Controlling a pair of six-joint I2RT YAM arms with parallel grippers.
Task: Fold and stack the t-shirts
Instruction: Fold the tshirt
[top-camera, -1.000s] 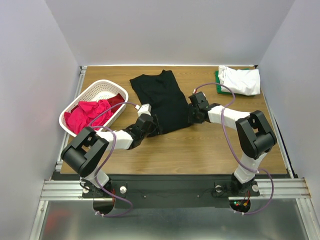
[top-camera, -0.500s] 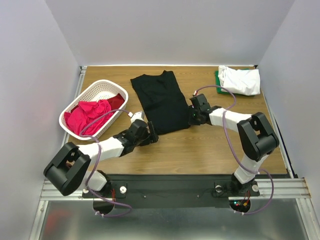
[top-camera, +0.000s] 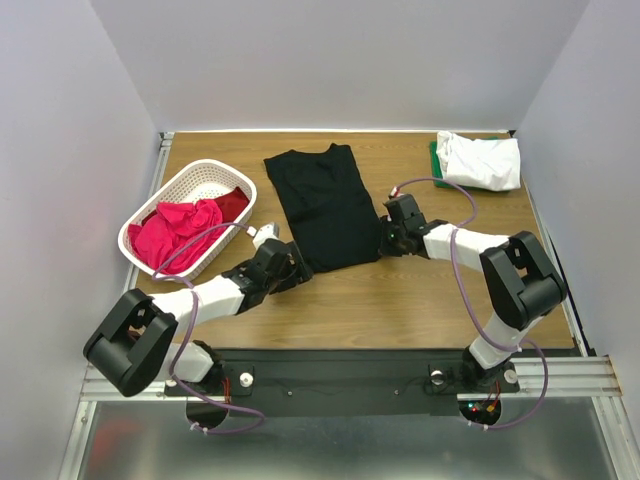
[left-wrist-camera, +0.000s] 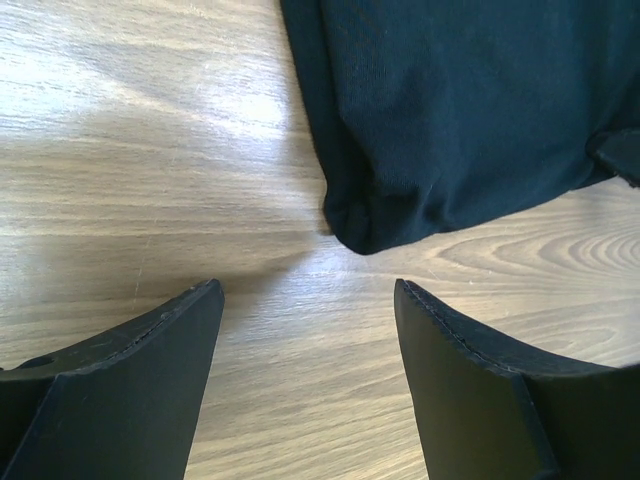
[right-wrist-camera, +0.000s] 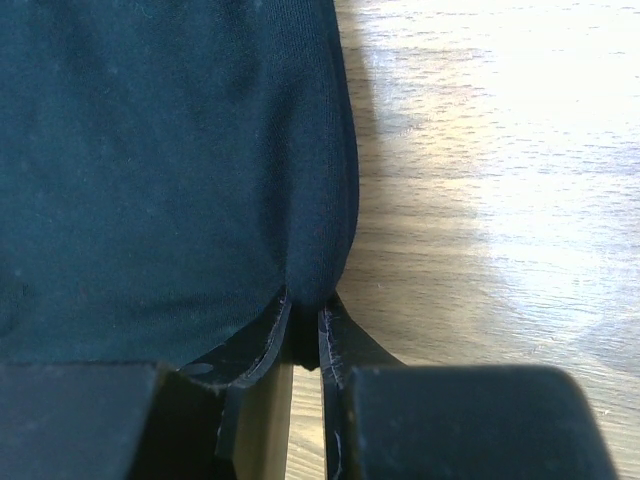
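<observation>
From above: the black shirt lies on the counter, a basket of pink shirts to the left, a white shirt far right. Left wrist: left jaws apart, just short of its corner. Right wrist: right jaws clamped on its edge.

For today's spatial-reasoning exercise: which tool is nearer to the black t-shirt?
Right. The right tool is shut on the black t-shirt at its near-right edge. The left tool is open, just short of the shirt's near-left corner and not touching it.
</observation>
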